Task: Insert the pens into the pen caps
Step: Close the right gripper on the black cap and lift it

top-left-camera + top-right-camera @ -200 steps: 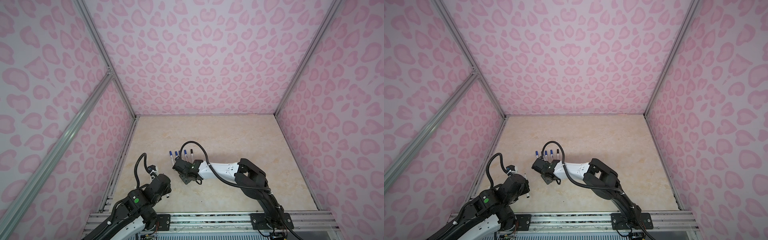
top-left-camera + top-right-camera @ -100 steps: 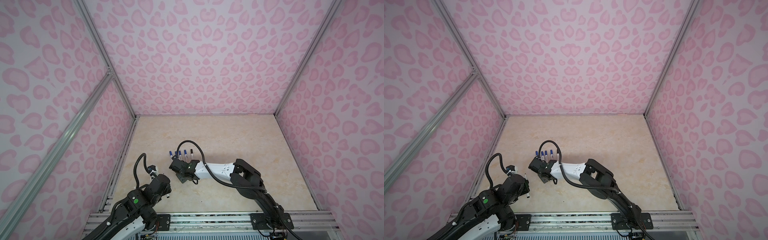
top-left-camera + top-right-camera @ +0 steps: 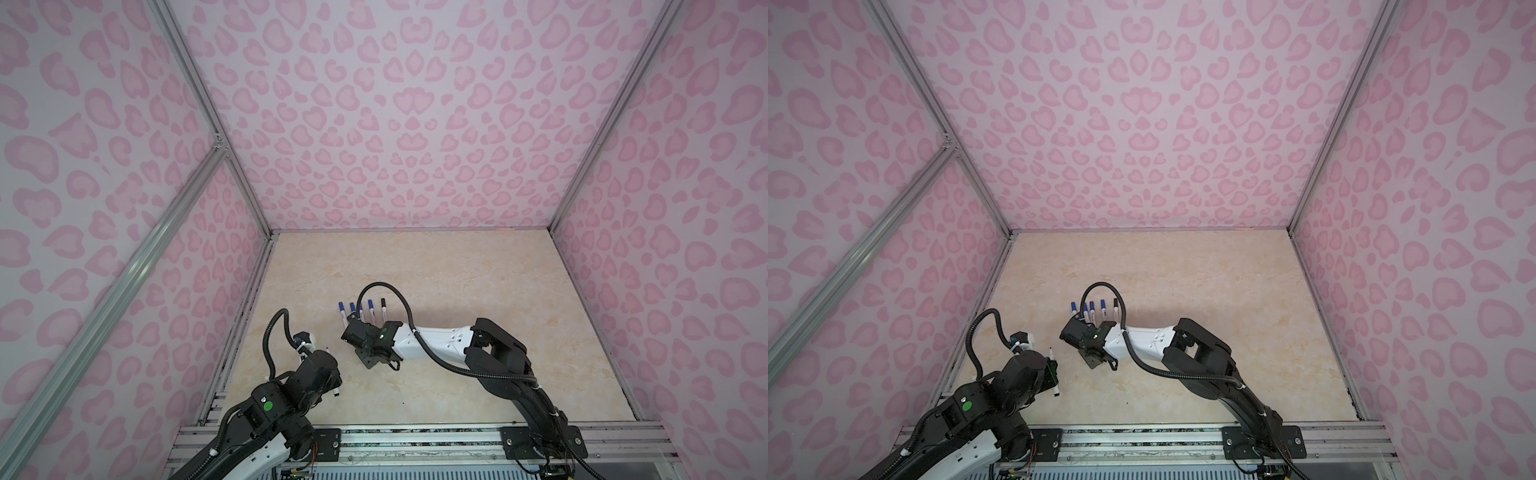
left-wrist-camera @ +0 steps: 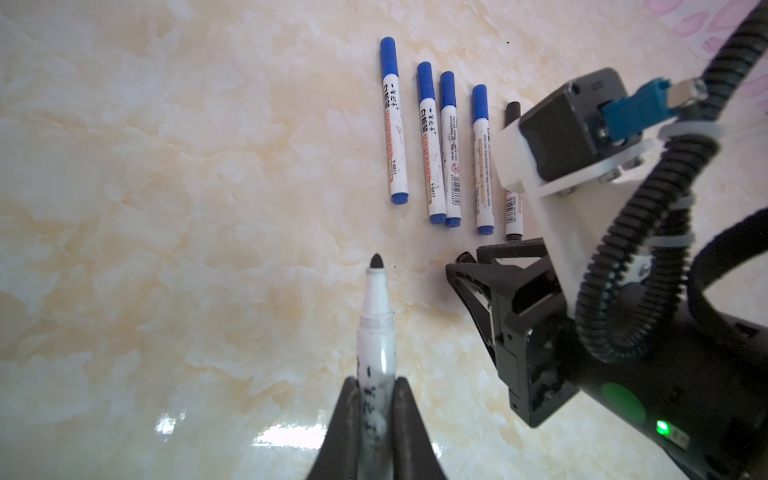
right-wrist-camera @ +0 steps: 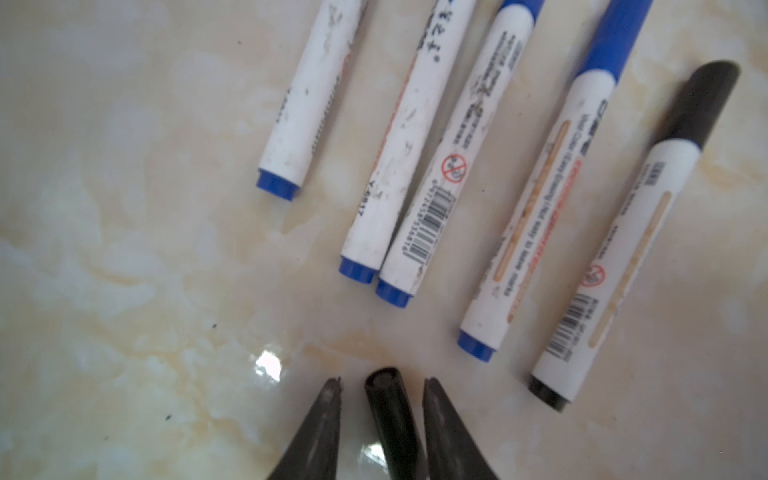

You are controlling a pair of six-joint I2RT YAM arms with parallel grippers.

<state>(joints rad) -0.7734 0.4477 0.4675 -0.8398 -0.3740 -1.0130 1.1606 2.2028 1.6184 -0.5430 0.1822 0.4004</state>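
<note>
My left gripper (image 4: 376, 399) is shut on the white barrel of an uncapped pen (image 4: 376, 324), whose black tip points toward the row of pens; in a top view this pen (image 3: 1052, 355) sticks out by the left wrist. A black pen cap (image 5: 390, 411) lies between the fingers of my right gripper (image 5: 382, 384), which is open, with a gap on each side of the cap. Several capped pens (image 4: 449, 145) lie side by side just beyond, most with blue caps and one with a black cap (image 5: 702, 104). They show in both top views (image 3: 370, 311) (image 3: 1096, 309).
The right arm's wrist camera block (image 4: 577, 124) and cable (image 4: 648, 232) hang over the black-capped end of the row in the left wrist view. Pink patterned walls (image 3: 395, 124) enclose the marble tabletop (image 3: 457, 282). A metal rail (image 3: 415, 432) runs along the front edge.
The right gripper has shifted slightly to the left, staying at the near ends of the pen row. The left forearm has shifted slightly to the left, while its fingers and pen have stayed about in place.
</note>
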